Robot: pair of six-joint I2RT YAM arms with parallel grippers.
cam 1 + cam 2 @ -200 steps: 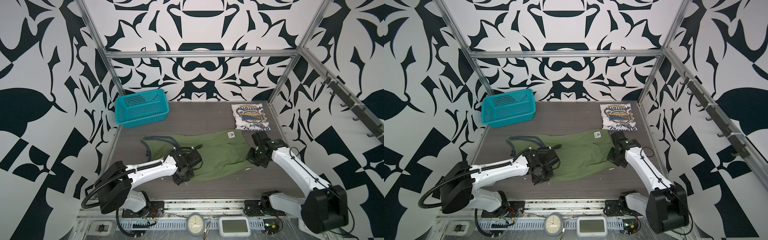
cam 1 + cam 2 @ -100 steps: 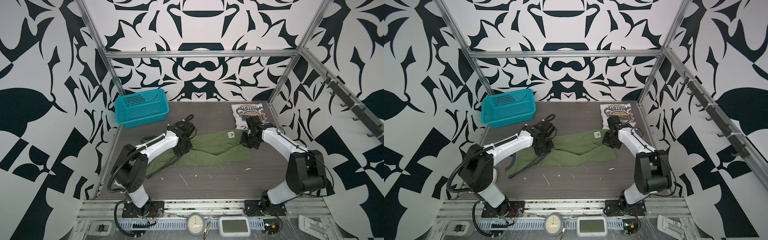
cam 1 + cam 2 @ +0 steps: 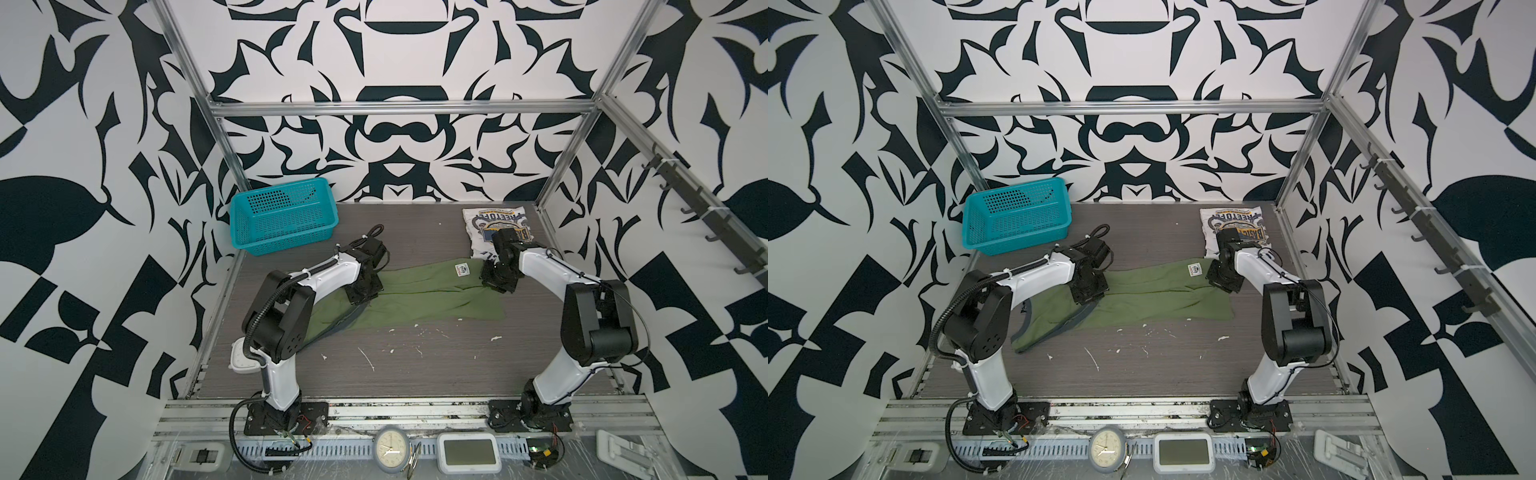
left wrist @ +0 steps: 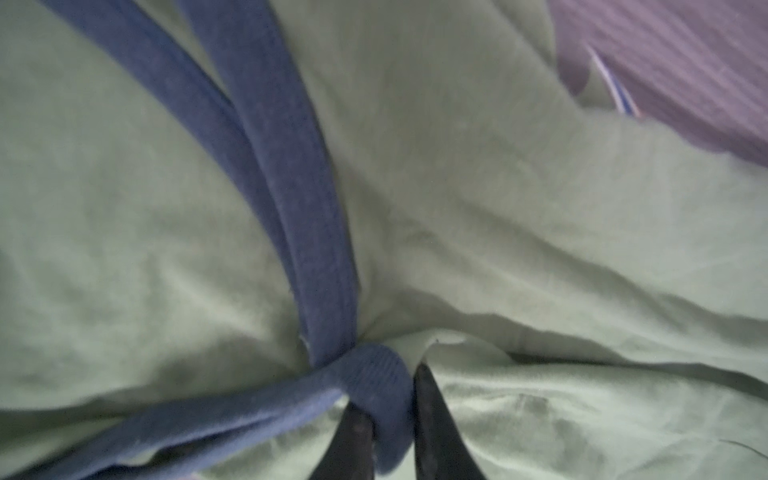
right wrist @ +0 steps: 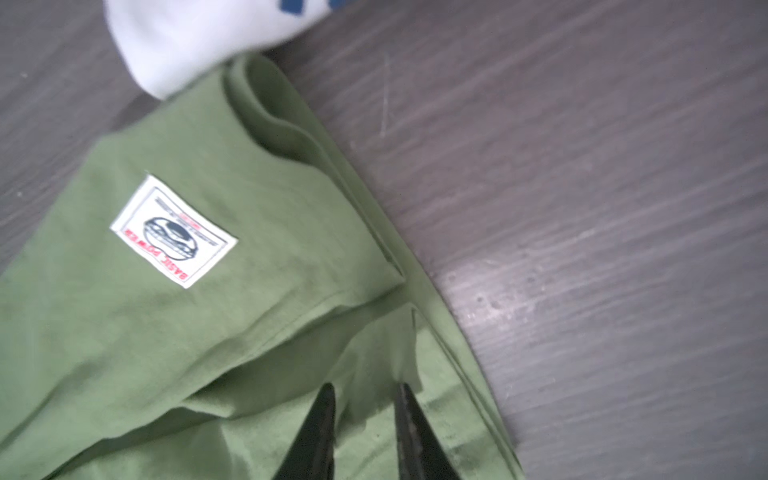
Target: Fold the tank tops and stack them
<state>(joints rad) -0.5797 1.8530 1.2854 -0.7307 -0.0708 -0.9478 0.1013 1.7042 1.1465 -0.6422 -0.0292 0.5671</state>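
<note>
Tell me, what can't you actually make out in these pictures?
Green top: one end hidden under the left arm in both top views.
White top: print partly covered by the right arm in both top views.

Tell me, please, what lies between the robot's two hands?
The green tank top stretches from the left hand to the right hand, seen in both top views.
</note>
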